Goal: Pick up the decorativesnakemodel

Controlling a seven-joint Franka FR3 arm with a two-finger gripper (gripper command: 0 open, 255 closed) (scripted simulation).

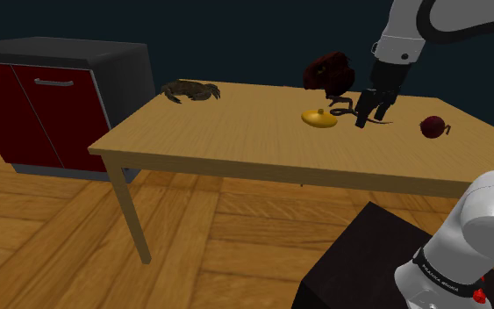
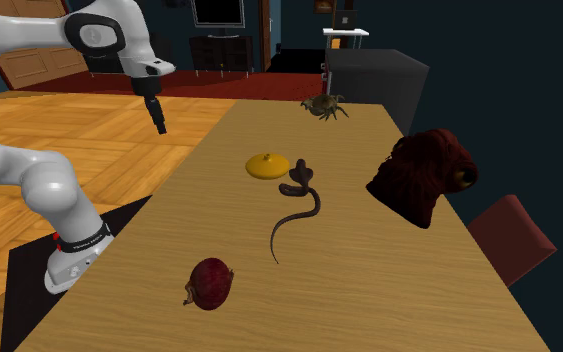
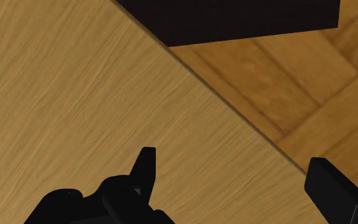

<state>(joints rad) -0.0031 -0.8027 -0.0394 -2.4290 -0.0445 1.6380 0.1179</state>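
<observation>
The snake model (image 2: 297, 200) is dark brown, with a raised coiled head and a long curved tail, and it lies in the middle of the wooden table (image 2: 389, 290). In the shoulder view the snake (image 1: 342, 109) shows just beside the gripper (image 1: 369, 114), partly behind it. My black gripper (image 2: 159, 122) hangs above the table's edge on the stand's side, well apart from the snake. In the wrist view the gripper (image 3: 234, 162) is open, its fingers wide apart over bare table top (image 3: 75, 76), with nothing between them.
A yellow flat piece (image 2: 267, 165) lies next to the snake's head. A big dark red lump (image 2: 421, 175) stands behind it, a red bulb (image 2: 209, 282) lies near the tail, and a brown crab (image 2: 324, 105) sits at the far end. A red-fronted cabinet (image 1: 34, 105) stands beside the table.
</observation>
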